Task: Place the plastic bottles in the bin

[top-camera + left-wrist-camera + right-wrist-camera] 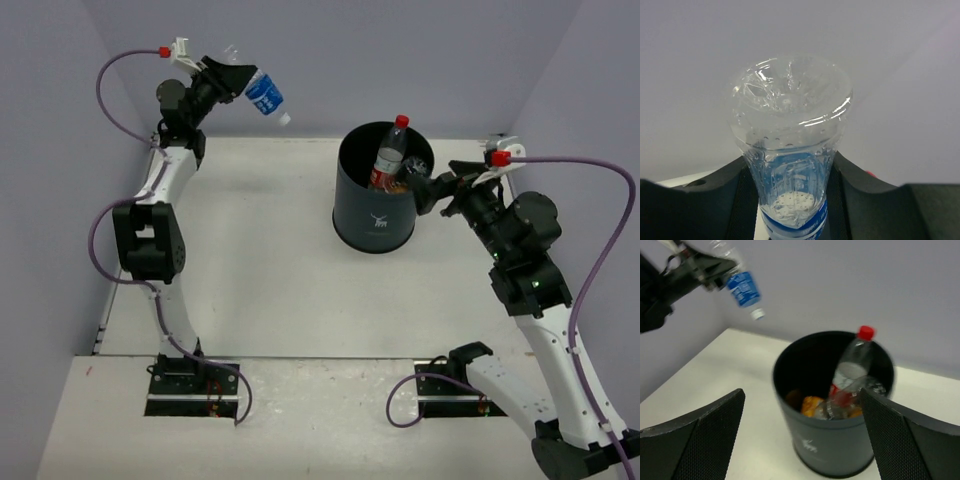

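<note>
Jaws of left arm (pixel 165 185) tight on blue-labelled bottle (pixel 265 97) aloft; right jaws agape beside bin (pixel 375 215).

Blue-labelled bottle (pixel 265 97) aloft cap-down, red-capped bottle (pixel 390 150) in black bin (pixel 372 225), possibly orange ones (pixel 812 405)

The white tabletop (pixel 270 270) carries a single loose thing, the round black bin (pixel 372 218) (small white deer logo on its wall), standing upright toward the far right. The left arm base (pixel 192 385) and right arm base (pixel 452 398) sit at its near edge.
</note>
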`<state>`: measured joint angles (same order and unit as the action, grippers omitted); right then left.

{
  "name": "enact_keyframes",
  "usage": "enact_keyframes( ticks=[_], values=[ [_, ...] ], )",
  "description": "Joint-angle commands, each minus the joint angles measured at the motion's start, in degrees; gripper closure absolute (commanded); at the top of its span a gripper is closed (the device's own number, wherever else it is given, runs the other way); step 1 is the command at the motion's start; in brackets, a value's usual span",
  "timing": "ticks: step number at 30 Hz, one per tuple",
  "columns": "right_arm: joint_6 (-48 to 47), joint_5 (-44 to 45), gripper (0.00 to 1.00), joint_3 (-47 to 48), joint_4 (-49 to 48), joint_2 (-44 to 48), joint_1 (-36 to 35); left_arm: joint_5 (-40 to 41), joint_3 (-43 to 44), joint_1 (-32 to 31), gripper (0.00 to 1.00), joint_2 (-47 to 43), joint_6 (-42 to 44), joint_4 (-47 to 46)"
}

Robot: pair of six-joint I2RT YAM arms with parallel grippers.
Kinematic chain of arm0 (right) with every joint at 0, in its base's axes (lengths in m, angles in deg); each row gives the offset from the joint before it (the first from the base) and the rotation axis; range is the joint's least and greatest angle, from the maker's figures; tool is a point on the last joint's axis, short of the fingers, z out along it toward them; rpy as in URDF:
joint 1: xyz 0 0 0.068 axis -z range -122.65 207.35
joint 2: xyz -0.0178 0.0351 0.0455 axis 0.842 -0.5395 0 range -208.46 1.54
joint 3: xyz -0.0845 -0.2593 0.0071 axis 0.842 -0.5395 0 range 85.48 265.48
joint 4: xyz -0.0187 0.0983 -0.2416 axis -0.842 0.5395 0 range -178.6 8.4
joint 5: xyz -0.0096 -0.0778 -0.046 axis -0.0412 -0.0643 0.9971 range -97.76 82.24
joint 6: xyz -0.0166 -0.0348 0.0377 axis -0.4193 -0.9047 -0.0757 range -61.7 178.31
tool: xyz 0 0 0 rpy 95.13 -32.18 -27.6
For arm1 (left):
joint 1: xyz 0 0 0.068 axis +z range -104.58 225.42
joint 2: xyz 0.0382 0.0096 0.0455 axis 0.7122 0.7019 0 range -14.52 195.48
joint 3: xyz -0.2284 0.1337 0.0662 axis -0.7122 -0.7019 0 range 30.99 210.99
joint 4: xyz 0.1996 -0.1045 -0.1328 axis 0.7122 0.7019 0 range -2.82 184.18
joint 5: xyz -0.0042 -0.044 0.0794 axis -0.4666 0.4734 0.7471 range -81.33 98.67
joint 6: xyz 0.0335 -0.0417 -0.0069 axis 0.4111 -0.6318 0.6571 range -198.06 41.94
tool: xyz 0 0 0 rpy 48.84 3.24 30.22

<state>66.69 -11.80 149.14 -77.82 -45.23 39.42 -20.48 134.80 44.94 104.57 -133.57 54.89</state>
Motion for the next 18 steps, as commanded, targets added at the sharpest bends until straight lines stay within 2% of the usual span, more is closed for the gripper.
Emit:
enact_keyframes(
  ticks=[1, 3, 4, 7, 9, 12, 18],
  values=[
    [0.15, -26.0, 0.01, 0.91, 3.16, -2.0, -0.75, -22.15, -14.71, -2.42, 1.0, -11.84, 7.36, -6.97],
    [-0.19, -31.51, 0.01, 0.61, 3.44, -2.76, -1.86, -23.18, -21.44, -5.82, 1.0, -18.7, 11.66, -6.09],
    [-0.44, -31.97, 0.01, -0.04, 3.3, -3.03, -3.41, -22.84, -24.06, -7.35, 1.0, -24.46, 17.06, -4.78],
    [1.01, -29.22, 0.01, -1.78, 1.19, -4.17, -6.99, -16.7, -32.69, -13.5, 1.0, -36.09, 28.12, 7.15],
    [1.86, -28.04, 0.01, -2.61, 0.05, -5.51, -9.39, -12.73, -37.64, -17.35, 1.0, -43.59, 32.48, 10.69],
    [0.65, -29.41, 0.01, -3.13, -0.32, -8.5, -14.68, -11.63, -49.06, -20.52, 1.0, -54.21, 31.12, 6.77],
    [2.2, -28.07, 0.01, -4.52, -2.32, -12.39, -19.76, -11.85, -58.87, -21.49, 1.0, -66.97, 28.06, 10.82]
  ],
)
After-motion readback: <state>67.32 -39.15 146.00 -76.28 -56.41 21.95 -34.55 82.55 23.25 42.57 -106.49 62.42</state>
